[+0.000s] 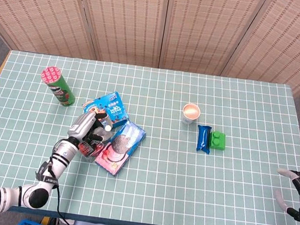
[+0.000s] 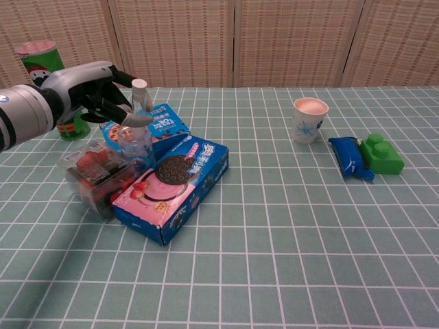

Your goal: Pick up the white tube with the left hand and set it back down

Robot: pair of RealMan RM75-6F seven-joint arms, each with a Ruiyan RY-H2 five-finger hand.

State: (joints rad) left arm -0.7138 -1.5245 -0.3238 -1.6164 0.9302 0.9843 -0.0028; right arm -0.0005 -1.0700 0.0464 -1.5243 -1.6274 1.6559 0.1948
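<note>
At the far left of the chest view I see the green can with a pink lid point(image 2: 42, 68) standing upright on the table point(image 2: 288, 260). Just right of it my left hand point(image 2: 96, 89) hangs over the cluster of things, its fingers curved around the bottle's neck. I cannot tell if the fingertips touch it, or if the hand has hold of it. The white tube of the task seems to be the clear bottle with a white cap point(image 2: 137, 130), which stands upright in the middle left of the frame, between the clear box of red snacks point(image 2: 92, 175) and the blue box point(image 2: 154, 123) behind it. In front lies the cookie box point(image 2: 175, 188), blue and pink, touching the clear box. Further right stands the paper cup point(image 2: 309, 118), then the blue packet point(image 2: 350, 157) and the green block point(image 2: 381, 154) side by side. In the head view my right hand point(image 1: 299, 195) shows at the lower right edge, open wide, beside the table's end.
</note>
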